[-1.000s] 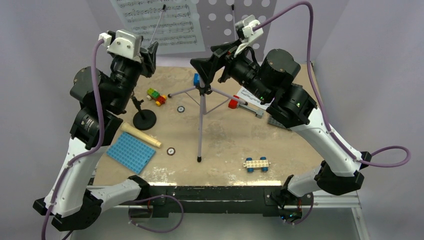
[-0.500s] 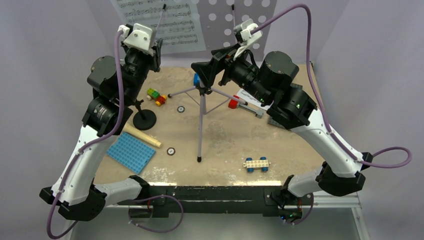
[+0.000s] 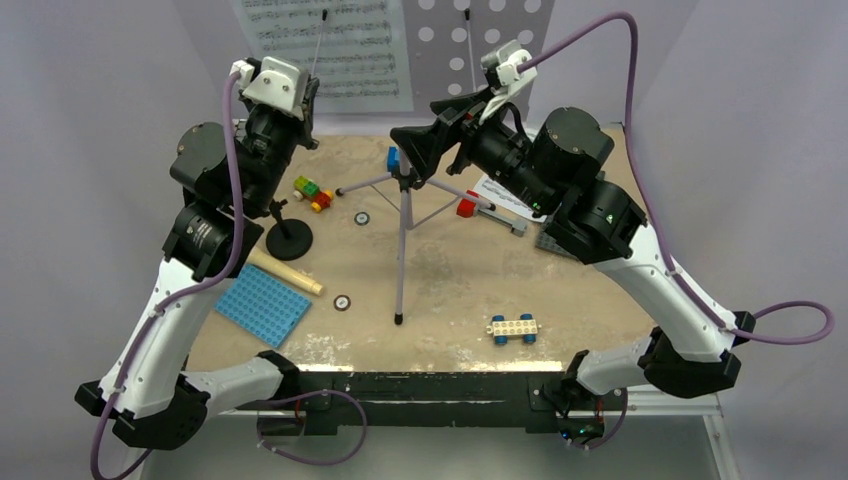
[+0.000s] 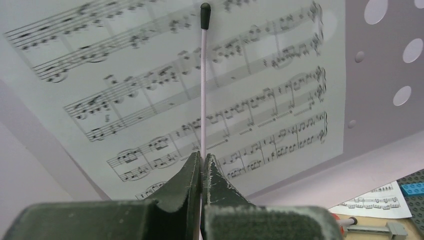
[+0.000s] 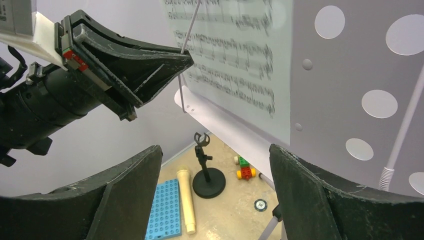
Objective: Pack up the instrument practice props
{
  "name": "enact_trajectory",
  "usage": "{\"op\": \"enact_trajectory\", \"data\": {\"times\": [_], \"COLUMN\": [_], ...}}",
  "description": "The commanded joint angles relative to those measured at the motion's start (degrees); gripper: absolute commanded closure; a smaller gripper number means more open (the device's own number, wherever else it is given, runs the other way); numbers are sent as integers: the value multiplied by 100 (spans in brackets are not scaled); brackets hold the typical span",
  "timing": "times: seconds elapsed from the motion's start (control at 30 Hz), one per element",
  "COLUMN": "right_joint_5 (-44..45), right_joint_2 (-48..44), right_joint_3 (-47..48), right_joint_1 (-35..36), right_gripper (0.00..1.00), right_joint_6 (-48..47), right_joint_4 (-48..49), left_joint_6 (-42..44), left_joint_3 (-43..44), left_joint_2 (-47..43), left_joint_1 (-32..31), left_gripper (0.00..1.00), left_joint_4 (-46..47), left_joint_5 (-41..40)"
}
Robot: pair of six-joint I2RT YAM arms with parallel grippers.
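Observation:
The lilac perforated music stand (image 3: pixel 500 40) stands on its thin tripod (image 3: pixel 402 230) mid-table, with a white sheet-music page (image 3: pixel 340 45) on its desk. My left gripper (image 3: pixel 306 97) is raised at the page and shut on the stand's thin page-holder rod (image 4: pixel 203 75), with the jaws (image 4: pixel 202 162) pinching it. My right gripper (image 3: pixel 420 150) is wide open and empty beside the stand's upper stem. The cream microphone (image 3: pixel 285 270) lies flat by the black round-base mic stand (image 3: pixel 288 238). Another page (image 3: pixel 495 190) lies under my right arm.
A blue baseplate (image 3: pixel 262 305) lies at the front left and a grey one (image 3: pixel 552 243) at the right. Coloured bricks (image 3: pixel 313 192), a red brick (image 3: pixel 466 207), a blue brick (image 3: pixel 393 158), a toy car (image 3: pixel 514 327) and two small discs (image 3: pixel 362 217) lie about. Walls stand close behind.
My left arm has moved slightly at the stand's desk, and its gripper now sits on the page-holder rod. The desk and page shifted slightly right. My right gripper stayed at about the same height.

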Motion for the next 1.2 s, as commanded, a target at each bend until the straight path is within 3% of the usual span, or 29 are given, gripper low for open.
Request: {"op": "enact_trajectory", "data": {"times": [0.0,0.93,1.17], "right_joint_5": [-7,644,161], "right_joint_2": [-109,-29,20], "right_joint_3": [-58,-17,84], "right_joint_1": [33,17,-166], "right_gripper": [17,7,6], "right_joint_6": [13,-370,-469], "right_joint_4": [193,637,836], "left_joint_6": [33,4,22], "left_joint_3": [-188,-1102,-1153], "left_joint_2": [-211,-997,-1060], "left_joint_1": [-24,-24,-14], "left_gripper": [100,100,100], "left_joint_4": [282,721,687], "left_joint_5": [574,1004,970]}}
